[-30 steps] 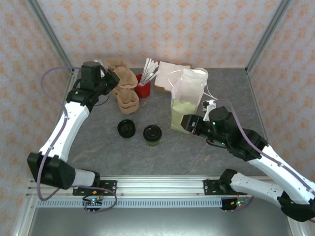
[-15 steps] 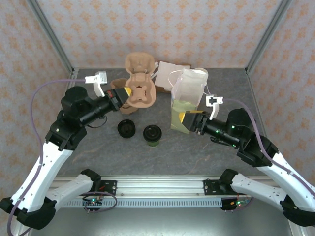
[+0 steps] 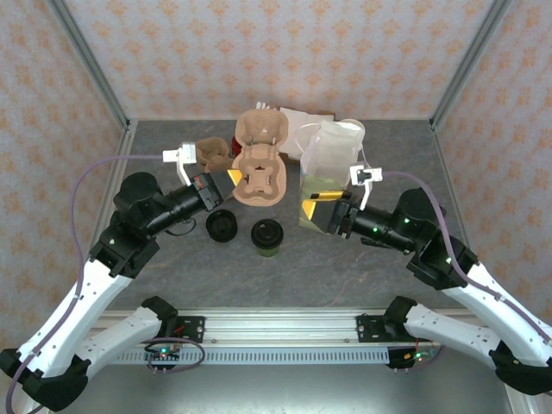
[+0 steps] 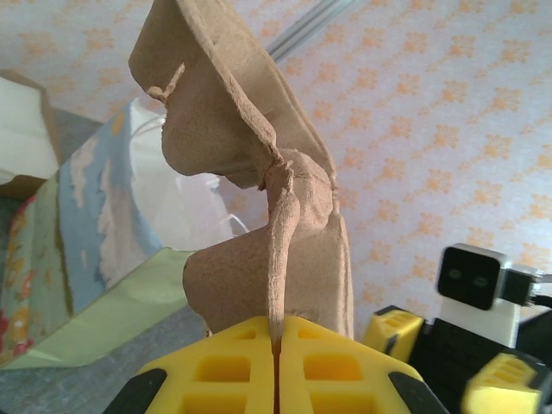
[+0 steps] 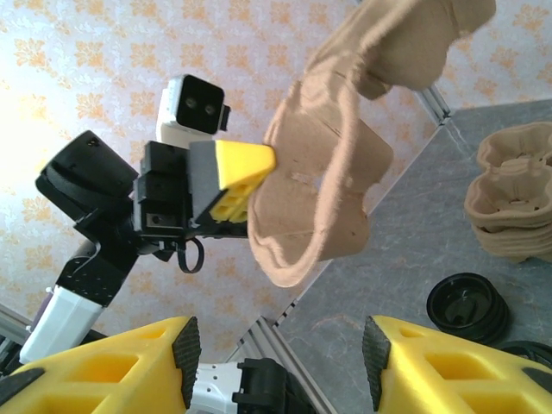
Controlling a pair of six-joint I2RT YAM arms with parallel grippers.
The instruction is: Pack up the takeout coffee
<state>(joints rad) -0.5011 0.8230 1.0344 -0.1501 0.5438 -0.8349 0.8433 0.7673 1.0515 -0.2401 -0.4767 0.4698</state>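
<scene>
The takeout coffee [image 3: 266,236], a dark cup with a black lid, stands on the table in front of centre. My left gripper [image 3: 233,178] is shut on the rim of a brown pulp cup carrier [image 3: 259,166], holding it in the air above and behind the coffee. In the left wrist view the carrier's edge [image 4: 278,259] is pinched between the yellow fingers [image 4: 216,371]. My right gripper [image 3: 312,210] stands open right of the carrier, facing it, apart from it. In the right wrist view the carrier [image 5: 323,198] hangs beyond my right gripper [image 5: 280,362], which has nothing between its pads.
A translucent takeout bag [image 3: 329,168] stands upright behind the right gripper. A stack of black lids [image 3: 222,226] sits left of the coffee. More pulp carriers [image 3: 211,153] are stacked at the back left. Paper napkins [image 3: 297,125] lie at the back.
The left arm swung from the back-left stack toward the centre with one carrier in its grip. The right gripper shifted left toward the carrier and opened slightly wider.
</scene>
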